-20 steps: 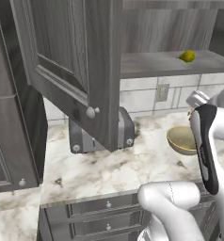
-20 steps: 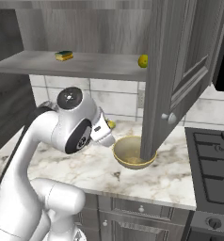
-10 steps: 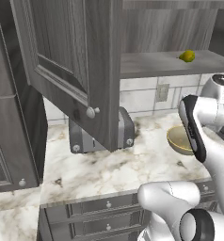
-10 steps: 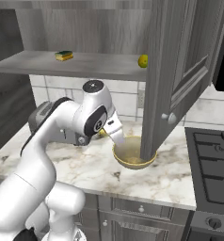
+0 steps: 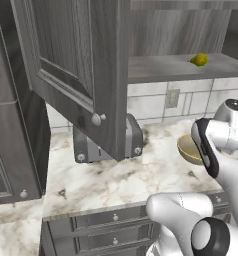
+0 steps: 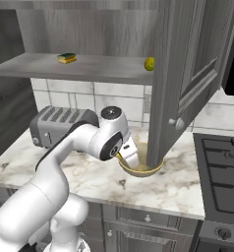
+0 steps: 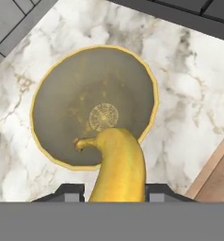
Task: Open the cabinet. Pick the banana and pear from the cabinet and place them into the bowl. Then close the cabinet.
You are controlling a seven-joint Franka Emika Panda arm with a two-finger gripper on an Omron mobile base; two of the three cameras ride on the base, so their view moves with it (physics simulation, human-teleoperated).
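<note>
In the hand view the yellow banana (image 7: 119, 164) sticks out between my fingertips (image 7: 69, 190), with my gripper (image 7: 115, 192) shut on it. Its stem end hangs over the near rim of the tan-yellow bowl (image 7: 85, 84), which lies directly below on the marble counter. From the right base view my gripper (image 6: 130, 156) hovers just above the bowl (image 6: 144, 172). The pear (image 6: 149, 63) sits on the grey shelf of the open cabinet (image 6: 104, 66); the left base view shows the pear (image 5: 199, 59) at the shelf's right, above the bowl (image 5: 188, 150).
The open cabinet doors (image 5: 76, 65) (image 6: 180, 74) hang out over the counter, the right one close beside the bowl. A grey toaster (image 6: 60, 125) stands left of my arm. A small yellow-and-dark block (image 6: 67, 58) lies on the shelf. A black stove (image 6: 222, 167) is at the right.
My arm has swung rightward and down with the banana, bringing the hand from beside the bowl to just above it. The pear and doors have not moved.
</note>
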